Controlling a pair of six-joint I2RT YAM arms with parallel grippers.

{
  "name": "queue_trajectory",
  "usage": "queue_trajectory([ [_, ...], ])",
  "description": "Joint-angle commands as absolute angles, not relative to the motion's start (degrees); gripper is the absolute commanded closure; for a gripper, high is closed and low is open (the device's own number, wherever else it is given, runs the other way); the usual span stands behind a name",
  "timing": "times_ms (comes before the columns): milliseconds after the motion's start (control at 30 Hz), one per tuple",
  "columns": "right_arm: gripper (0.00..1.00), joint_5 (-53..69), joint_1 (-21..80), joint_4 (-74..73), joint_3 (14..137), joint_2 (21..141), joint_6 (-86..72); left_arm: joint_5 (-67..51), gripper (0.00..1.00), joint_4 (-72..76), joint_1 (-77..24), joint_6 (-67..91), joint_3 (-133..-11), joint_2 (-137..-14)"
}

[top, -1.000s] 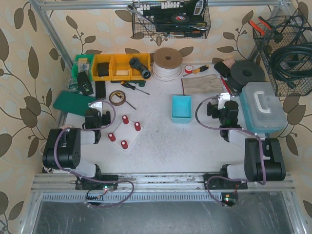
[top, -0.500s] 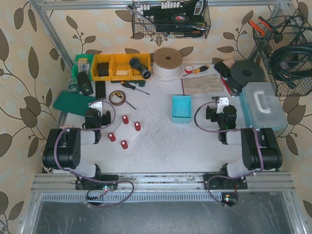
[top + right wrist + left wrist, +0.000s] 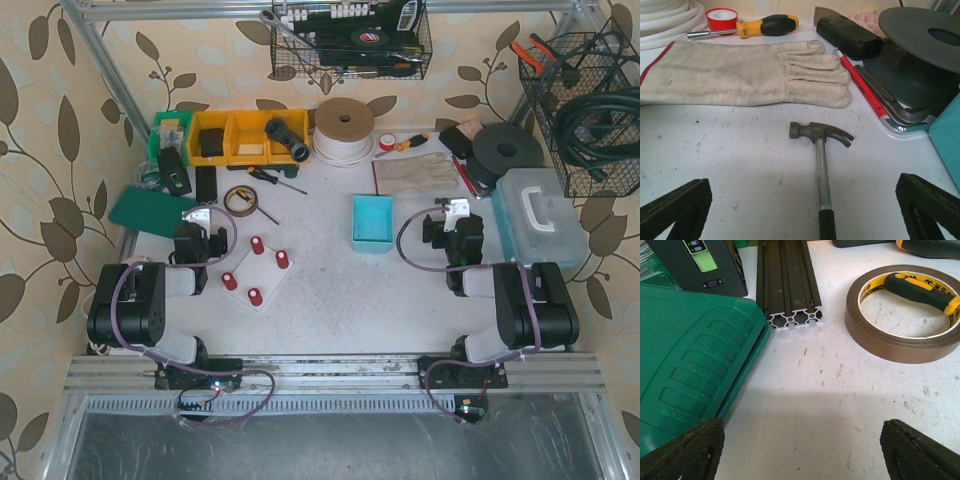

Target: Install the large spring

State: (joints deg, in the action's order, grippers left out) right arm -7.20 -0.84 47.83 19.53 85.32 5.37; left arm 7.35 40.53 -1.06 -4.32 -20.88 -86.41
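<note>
White counter (image 3: 330,300) bears a small pale plate (image 3: 268,285) with four red pegs (image 3: 257,245) in front of the left arm, and a blue bin (image 3: 372,222) stands further right. The large spring cannot be made out in any view, so where it lies I cannot tell. The left claw (image 3: 800,450) stands wide open with nothing in it, over bare counter near a green case (image 3: 685,365), a black rail (image 3: 787,285) and a brown tape roll (image 3: 905,345). The right claw (image 3: 802,210) is equally wide and empty. A hammer (image 3: 821,150) lies ungripped between its fingers, before a canvas glove (image 3: 740,75).
</note>
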Motion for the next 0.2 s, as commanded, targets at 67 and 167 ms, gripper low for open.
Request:
queue_trajectory([
  [67, 0.00, -8.8, -0.1, 49.3, 20.3, 85.8, 5.1, 6.7, 0.13, 42.8, -0.6, -4.5, -22.1, -86.1],
  [167, 0.01, -9.5, 0.3, 49.1, 20.4, 85.8, 5.4, 6.7, 0.13, 42.9, -0.6, -4.6, -22.1, -85.9],
])
